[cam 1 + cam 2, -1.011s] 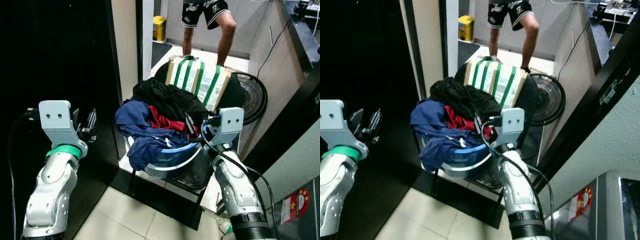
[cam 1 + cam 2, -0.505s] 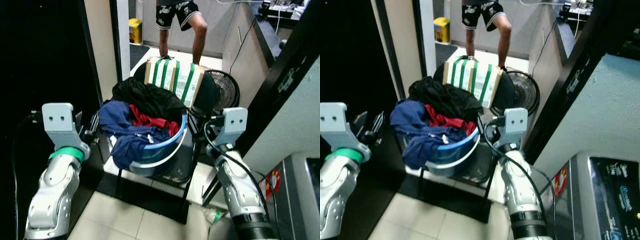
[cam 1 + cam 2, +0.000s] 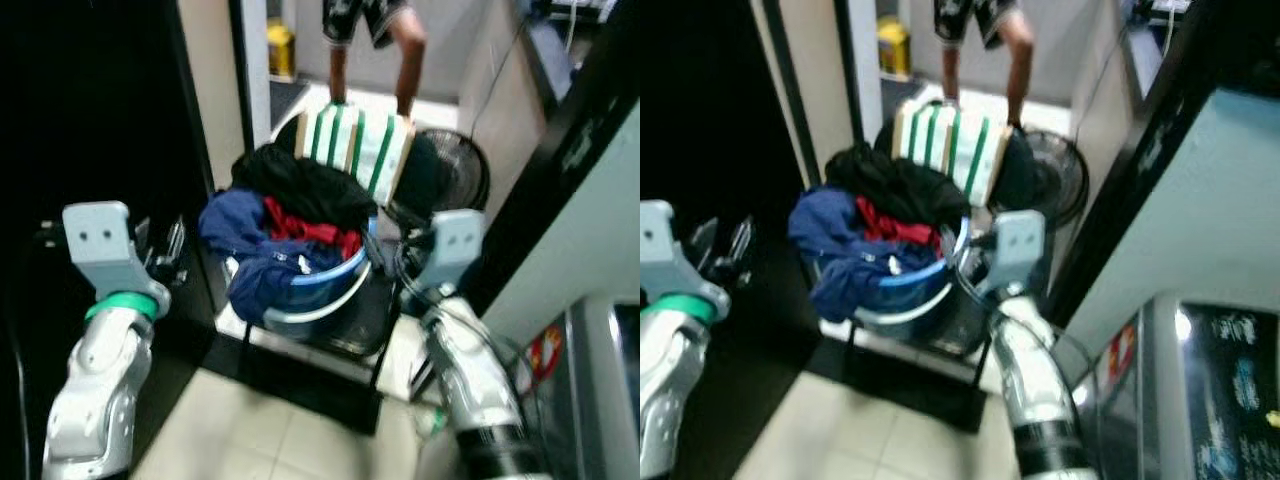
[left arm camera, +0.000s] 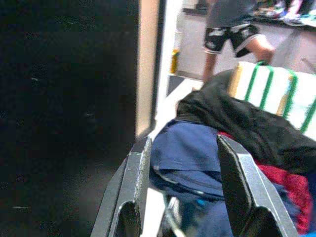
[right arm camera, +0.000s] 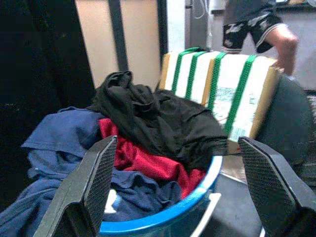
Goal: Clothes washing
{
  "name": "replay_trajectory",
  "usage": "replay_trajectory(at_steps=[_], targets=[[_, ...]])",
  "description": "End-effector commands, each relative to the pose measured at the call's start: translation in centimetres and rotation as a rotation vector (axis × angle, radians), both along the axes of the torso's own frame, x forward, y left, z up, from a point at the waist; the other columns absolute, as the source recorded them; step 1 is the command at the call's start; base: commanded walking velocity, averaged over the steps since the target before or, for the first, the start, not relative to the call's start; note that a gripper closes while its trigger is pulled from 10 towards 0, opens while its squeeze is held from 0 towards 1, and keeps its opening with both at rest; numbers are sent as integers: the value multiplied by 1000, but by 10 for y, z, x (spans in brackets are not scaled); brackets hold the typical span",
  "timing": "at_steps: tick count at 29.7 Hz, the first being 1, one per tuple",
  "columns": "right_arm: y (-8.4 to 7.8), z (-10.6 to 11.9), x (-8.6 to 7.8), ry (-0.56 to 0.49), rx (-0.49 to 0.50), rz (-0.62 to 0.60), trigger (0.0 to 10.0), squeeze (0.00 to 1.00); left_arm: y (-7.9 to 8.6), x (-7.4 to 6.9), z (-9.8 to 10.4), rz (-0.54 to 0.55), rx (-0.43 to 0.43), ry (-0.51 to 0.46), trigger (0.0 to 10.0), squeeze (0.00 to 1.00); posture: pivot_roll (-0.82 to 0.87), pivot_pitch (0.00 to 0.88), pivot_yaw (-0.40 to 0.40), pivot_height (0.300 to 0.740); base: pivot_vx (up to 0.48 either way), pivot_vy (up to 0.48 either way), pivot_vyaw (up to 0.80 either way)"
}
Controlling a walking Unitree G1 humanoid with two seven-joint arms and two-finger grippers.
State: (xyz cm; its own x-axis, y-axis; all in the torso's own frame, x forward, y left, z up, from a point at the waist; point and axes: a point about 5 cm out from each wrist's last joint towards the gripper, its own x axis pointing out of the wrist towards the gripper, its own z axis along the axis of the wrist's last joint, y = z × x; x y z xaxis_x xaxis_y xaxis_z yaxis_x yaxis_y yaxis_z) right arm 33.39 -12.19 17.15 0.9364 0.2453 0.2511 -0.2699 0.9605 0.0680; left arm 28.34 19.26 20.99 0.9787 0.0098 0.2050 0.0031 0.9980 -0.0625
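Both pairs of jaws stand open and hold nothing. The right gripper [image 5: 177,197] has its jaws spread wide, with the heap of clothes seen between and beyond them in the right wrist view, and touches no cloth. It hangs just beside the right rim of the blue basket [image 3: 335,285]. The left gripper [image 4: 182,192] has its jaws apart by a moderate gap, framing the blue garment [image 4: 190,153] in its wrist view without reaching it. It sits to the left of the basket, in front of a dark opening [image 3: 90,100].

The basket is heaped with laundry: a black garment [image 5: 158,116] on the far side, a red garment [image 5: 143,160] under it in the middle, and the blue one spilling over the near left rim. The basket stands on a black stand [image 3: 330,350] over a pale tiled floor [image 3: 260,430].

Behind the basket, a cardboard box with green straps [image 5: 222,89] leans against a dark rounded chair back [image 5: 291,118]. To the right of it is a black fan [image 3: 470,175]. A person's bare legs [image 3: 370,55] stand in the far passage, near a yellow container [image 3: 280,50].

A black door frame [image 3: 560,150] slants down the right, close to the right arm. On the near right is a grey appliance top [image 3: 1200,390]. Open floor lies in front of the stand between the two arms. The head views are blurred.
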Motion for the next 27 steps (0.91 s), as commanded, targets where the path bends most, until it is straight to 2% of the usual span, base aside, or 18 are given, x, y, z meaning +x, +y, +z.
replay_trajectory(at_steps=[1,14,19,24,27], targets=[[-3,-1,-1,3,14,-6,10000,0,-3,0,0,-11,5,0,10000,0,177,36,-17,740,0,0,0],[-2,1,0,-5,-25,23,10000,0,-2,-2,0,4,-11,-4,10000,0,169,39,-20,740,0,0,0],[4,2,-2,-27,-89,69,10000,0,-5,-2,1,-13,-18,-26,10000,0,162,40,-24,740,328,0,740],[4,2,-3,-29,-82,71,10000,0,-6,-3,1,-17,-19,-24,10000,0,162,40,-24,740,415,0,800],[2,2,-2,-18,-62,61,10000,0,-6,-3,0,-17,-21,-23,10000,0,162,40,-24,740,412,0,0]])
